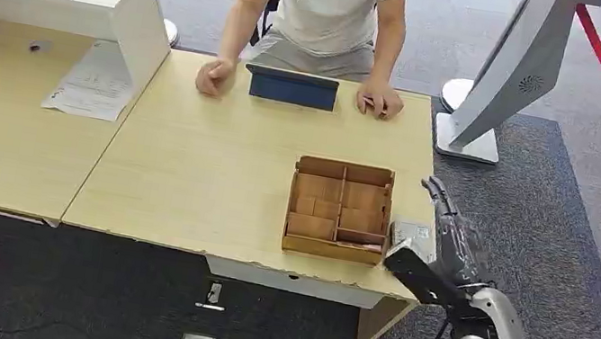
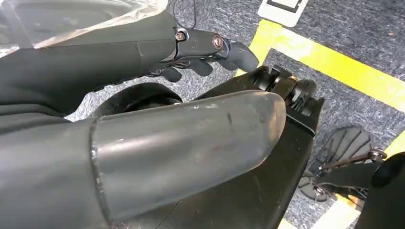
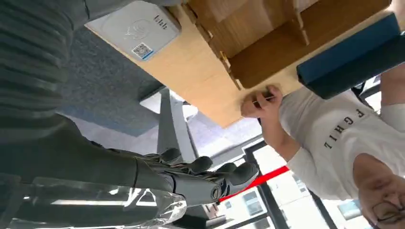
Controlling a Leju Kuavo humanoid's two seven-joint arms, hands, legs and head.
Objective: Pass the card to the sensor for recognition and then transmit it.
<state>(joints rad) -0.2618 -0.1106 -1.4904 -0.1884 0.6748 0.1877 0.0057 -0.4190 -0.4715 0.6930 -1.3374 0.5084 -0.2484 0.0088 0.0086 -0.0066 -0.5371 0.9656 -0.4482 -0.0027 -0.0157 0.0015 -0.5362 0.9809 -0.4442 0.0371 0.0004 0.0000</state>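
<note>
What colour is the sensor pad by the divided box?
White, with a small QR sticker; the sensor pad shows best in the right wrist view.

1. Evenly and softly lit from overhead in the head view; pale table (image 1: 217,156) bright, without glare.
2. Faint, short shadows beside the cardboard box (image 1: 338,209) and under the table's front edge.
3. Slightly soft throughout, with compression blockiness on the carpet (image 1: 596,235).
4. Dim in the left wrist view; close thumb (image 2: 181,143) blurred, streaked with dull highlights.
5. Saturated, sharp yellow floor stripe (image 2: 334,64) farther off.
6. Backlit in the right wrist view: windows (image 3: 239,143) blown out to white.
7. Dark against that brightness, the right hand (image 3: 191,179); glare on its clear plastic wrap.
</note>
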